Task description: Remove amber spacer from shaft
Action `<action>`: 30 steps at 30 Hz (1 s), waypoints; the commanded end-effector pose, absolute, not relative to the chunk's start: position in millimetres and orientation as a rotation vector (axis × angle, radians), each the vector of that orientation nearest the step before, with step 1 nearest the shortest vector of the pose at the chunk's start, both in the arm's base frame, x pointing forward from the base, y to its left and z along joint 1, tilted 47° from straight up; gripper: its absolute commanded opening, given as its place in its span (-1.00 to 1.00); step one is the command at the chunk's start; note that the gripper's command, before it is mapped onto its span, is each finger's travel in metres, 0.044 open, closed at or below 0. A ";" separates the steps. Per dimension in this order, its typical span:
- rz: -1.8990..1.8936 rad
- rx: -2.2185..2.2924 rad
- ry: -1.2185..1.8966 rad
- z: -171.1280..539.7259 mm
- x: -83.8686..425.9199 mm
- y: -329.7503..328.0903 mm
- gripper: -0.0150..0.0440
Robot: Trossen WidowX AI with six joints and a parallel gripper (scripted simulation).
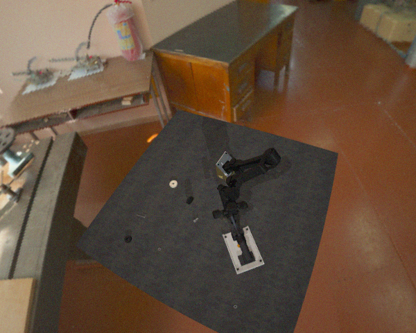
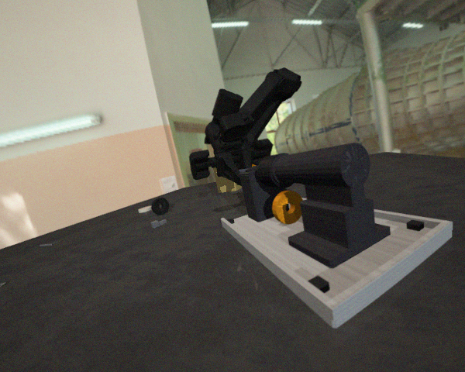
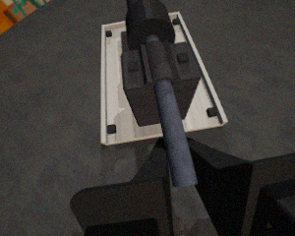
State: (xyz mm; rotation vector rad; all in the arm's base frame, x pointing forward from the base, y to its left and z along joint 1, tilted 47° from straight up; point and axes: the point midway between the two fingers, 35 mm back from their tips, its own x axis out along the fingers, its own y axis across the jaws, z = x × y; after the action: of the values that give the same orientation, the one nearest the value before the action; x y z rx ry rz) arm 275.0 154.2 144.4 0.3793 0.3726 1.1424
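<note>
My gripper (image 1: 233, 217) (image 2: 246, 170) (image 3: 170, 141) is shut on the blue-grey shaft (image 1: 234, 223) (image 3: 176, 129), near its free end. The shaft runs from the fingers into the smaller dark support block (image 2: 254, 197) (image 3: 159, 100). The big dark housing block (image 2: 332, 224) carries a thick dark cylinder (image 2: 311, 166) (image 3: 149, 24). An amber spacer (image 1: 238, 245) (image 2: 280, 207) stands on edge low between the two blocks, below the cylinder's line, seemingly on the white tray (image 1: 231, 252) (image 2: 393, 267) (image 3: 104, 84). The shaft inside the blocks is hidden, and no other spacer on it can be made out.
A cream ring (image 1: 170, 184), a black ring (image 1: 128, 238) (image 2: 155, 206), a small black piece (image 1: 190, 200) and several small metal bits lie on the dark table top (image 1: 186, 279). A brass-and-grey block (image 1: 220, 172) stands by the arm's base. Small black blocks sit at the tray's corners.
</note>
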 end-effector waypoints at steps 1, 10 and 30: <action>1.143 0.378 0.368 147.2 277.3 155.3 -0.49; 1.143 0.378 0.367 149.1 279.2 157.2 -0.49; 1.143 0.378 0.367 153.2 283.3 161.3 -0.49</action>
State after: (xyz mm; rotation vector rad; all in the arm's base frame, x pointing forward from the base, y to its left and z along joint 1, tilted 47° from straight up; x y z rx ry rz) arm 281.2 160.3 150.4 0.3793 0.3723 1.1428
